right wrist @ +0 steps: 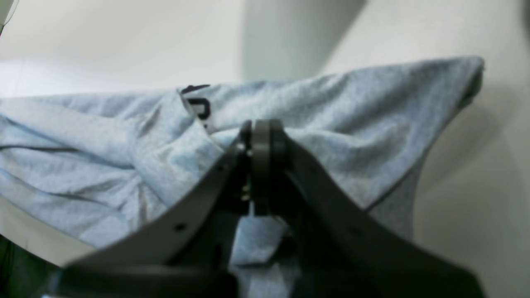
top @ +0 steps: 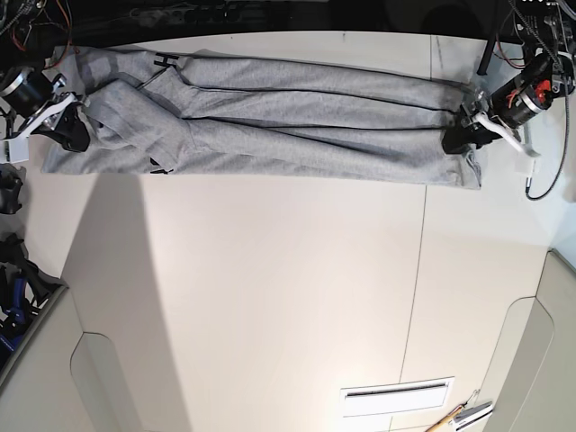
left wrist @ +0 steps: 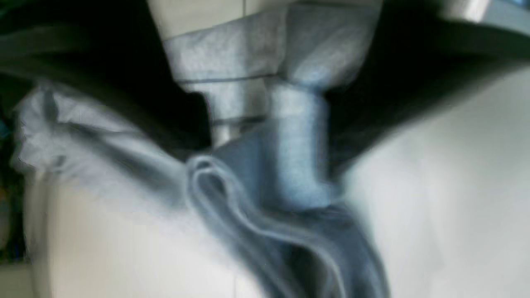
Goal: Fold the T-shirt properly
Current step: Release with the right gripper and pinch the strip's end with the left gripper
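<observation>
The heather-grey T-shirt lies pulled out in a long band across the far part of the white table, folded lengthwise with creases. A bit of black lettering shows at a fold. My left gripper is at the shirt's right end in the base view. In the blurred left wrist view it is open, with a bunch of shirt fabric between its fingers. My right gripper is at the left end. In the right wrist view it is shut on the shirt.
Cables hang by the left arm at the table's right edge. Wires and dark gear line the back edge. A slotted plate and small tools sit near the front right. Dark objects stand off the left edge.
</observation>
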Robot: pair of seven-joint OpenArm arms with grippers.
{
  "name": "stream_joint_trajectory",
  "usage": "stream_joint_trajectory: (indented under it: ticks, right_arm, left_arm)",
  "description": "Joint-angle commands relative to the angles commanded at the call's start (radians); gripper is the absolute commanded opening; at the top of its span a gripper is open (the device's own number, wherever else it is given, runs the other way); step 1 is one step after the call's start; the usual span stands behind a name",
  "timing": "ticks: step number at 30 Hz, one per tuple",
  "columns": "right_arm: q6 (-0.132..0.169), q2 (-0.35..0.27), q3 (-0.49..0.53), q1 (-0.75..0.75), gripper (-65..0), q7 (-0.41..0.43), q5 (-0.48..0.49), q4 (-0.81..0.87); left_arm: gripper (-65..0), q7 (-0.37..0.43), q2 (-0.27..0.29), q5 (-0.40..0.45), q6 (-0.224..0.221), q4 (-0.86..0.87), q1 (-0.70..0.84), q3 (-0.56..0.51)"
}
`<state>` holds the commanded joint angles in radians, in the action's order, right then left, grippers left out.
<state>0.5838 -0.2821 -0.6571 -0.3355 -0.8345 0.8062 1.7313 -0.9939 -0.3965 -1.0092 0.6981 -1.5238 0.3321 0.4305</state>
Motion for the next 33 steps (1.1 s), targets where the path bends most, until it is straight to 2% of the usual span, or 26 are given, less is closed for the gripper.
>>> stream_joint_trajectory:
  ticks: [1, 2, 6, 9, 12, 15, 19, 20, 22, 24, 26, 27, 29, 30, 33]
  right_arm:
    - [0.0, 0.0, 0.0, 0.0, -65.0, 0.0, 0.006, 0.0]
    - [0.0, 0.0, 0.0, 0.0, -65.0, 0.0, 0.006, 0.0]
    - [0.0, -0.001, 0.0, 0.0, -65.0, 0.001, 0.007, 0.0]
    - [0.0, -0.001, 0.0, 0.0, -65.0, 0.024, 0.018, 0.0]
    - [0.0, -0.001, -0.004, 0.01, -65.0, 0.032, 0.018, 0.002]
    - [0.0, 0.0, -0.015, 0.02, -65.0, 0.029, 0.032, 0.002]
    - [0.0, -0.001, -0.033, 0.027, -65.0, 0.029, 0.032, 0.002]
    - [0.0, -0.001, -0.038, 0.027, -65.0, 0.029, 0.032, 0.002]
    - [0.0, -0.001, -0.046, 0.027, -65.0, 0.027, 0.032, 0.002]
    - [0.0, 0.0, -0.047, 0.027, -65.0, 0.027, 0.031, 0.002]
    - [0.0, 0.0, -0.047, 0.027, -65.0, 0.027, 0.024, 0.002]
    - [0.0, 0.0, -0.047, 0.027, -65.0, 0.026, 0.023, 0.002]
    - [0.0, 0.0, -0.047, 0.027, -65.0, 0.026, 0.024, 0.002]
    - [0.0, 0.0, -0.047, 0.027, -65.0, 0.026, 0.024, 0.002]
    - [0.0, 0.0, -0.047, 0.027, -65.0, 0.026, 0.024, 0.002]
  left_arm:
    - [-56.6, 0.003, -0.001, 0.0, 0.0, 0.0, 0.0, 0.0]
    - [-65.0, 0.011, -0.003, 0.0, 0.0, 0.0, -0.002, 0.001]
    - [-65.0, 0.055, -0.017, 0.006, 0.0, 0.0, -0.023, 0.001]
    - [-65.0, 0.055, -0.037, 0.063, 0.0, 0.0, -0.093, 0.001]
    - [-65.0, 0.061, -0.05, 0.169, 0.0, 0.0, -0.19, 0.001]
    - [-65.0, 0.117, -0.053, 0.324, 0.0, 0.0, -0.289, 0.001]
    - [-65.0, 0.185, -0.081, 0.45, -0.036, 0.0, -0.383, 0.001]
    - [-65.0, 0.187, -0.098, 0.458, -0.037, 0.0, -0.4, 0.001]
    - [-65.0, 0.177, -0.14, 0.421, -0.032, -0.003, -0.41, -0.008]
    - [-65.0, 0.13, -0.165, 0.367, 0.0, -0.032, -0.409, -0.039]
    - [-65.0, 0.059, -0.166, 0.313, 0.0, -0.099, -0.394, -0.088]
    - [-65.0, 0.049, -0.166, 0.286, 0.0, -0.143, -0.374, -0.121]
    - [-65.0, 0.051, -0.166, 0.262, -0.04, -0.233, -0.325, -0.203]
    - [-65.0, 0.051, -0.164, 0.259, -0.059, -0.277, -0.304, -0.251]
    - [-65.0, 0.051, -0.137, 0.322, -0.059, -0.365, -0.263, -0.377]
